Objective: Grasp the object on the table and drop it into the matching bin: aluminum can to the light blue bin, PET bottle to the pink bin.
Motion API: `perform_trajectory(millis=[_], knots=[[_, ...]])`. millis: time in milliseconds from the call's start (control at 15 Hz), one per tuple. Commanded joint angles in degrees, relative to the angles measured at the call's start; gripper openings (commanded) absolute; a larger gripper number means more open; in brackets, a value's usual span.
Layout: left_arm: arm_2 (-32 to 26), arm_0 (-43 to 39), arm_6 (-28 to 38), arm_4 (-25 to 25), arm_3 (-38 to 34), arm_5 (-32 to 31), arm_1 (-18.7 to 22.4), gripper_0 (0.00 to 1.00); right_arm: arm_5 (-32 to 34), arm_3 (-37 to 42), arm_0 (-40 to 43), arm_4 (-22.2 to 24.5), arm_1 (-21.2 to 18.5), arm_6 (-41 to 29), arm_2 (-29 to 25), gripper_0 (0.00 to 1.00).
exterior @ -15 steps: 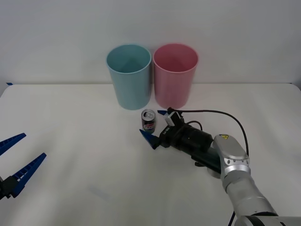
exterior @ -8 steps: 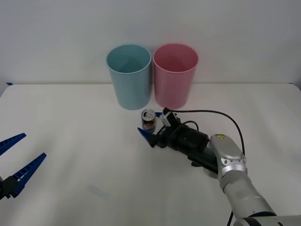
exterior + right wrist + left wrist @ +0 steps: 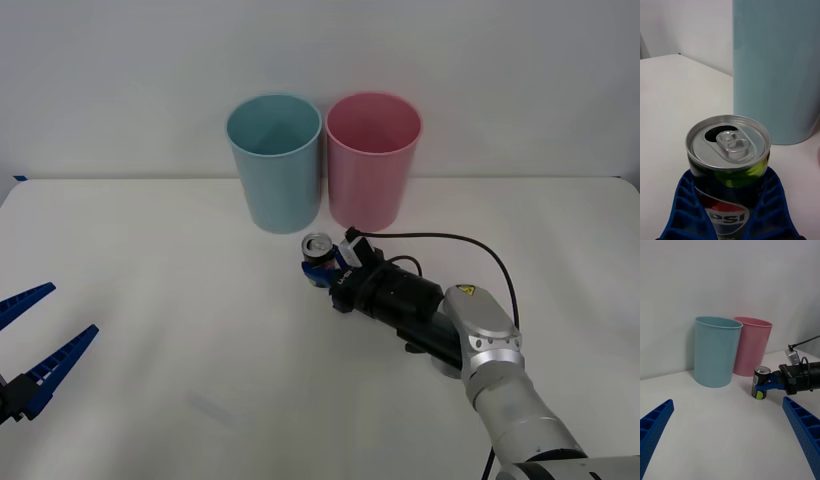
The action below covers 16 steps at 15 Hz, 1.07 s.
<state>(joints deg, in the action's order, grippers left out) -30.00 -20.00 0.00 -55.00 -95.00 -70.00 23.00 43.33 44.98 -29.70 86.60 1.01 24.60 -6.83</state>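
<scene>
Two blue ribbed fingers (image 3: 687,210) of the right gripper (image 3: 322,271) press against opposite sides of the aluminum can (image 3: 317,259), which stands upright on the table (image 3: 180,300) between them, its silver pull-tab top facing up. The can sits just in front of the light blue bin (image 3: 274,160), near its base and apart from it; the pink bin (image 3: 373,157) stands beside that bin. The right arm reaches low across the table toward the can. The left gripper (image 3: 35,350) hovers at the table's left edge, well apart, its fingers spread wide.
</scene>
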Motion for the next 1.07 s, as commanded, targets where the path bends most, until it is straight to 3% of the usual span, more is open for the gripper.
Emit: perform_trajectory(millis=[67,400,600,1067], knots=[[0.0,0.0,0.0,0.0,0.0,0.0,0.0,1.0,0.35,0.46,-0.01,-0.73,-0.01,-0.26,0.41,0.0],[0.0,0.0,0.0,0.0,0.0,0.0,0.0,1.0,4.22,0.81,0.08,-5.3,-0.01,-0.26,1.91,0.0],[0.0,0.0,0.0,0.0,0.0,0.0,0.0,1.0,4.31,3.53,1.49,-9.87,-1.36,-0.78,5.6,0.0],[0.0,0.0,0.0,0.0,0.0,0.0,0.0,1.0,-6.15,32.27,15.37,-15.23,-10.94,-17.22,19.92,0.0]])
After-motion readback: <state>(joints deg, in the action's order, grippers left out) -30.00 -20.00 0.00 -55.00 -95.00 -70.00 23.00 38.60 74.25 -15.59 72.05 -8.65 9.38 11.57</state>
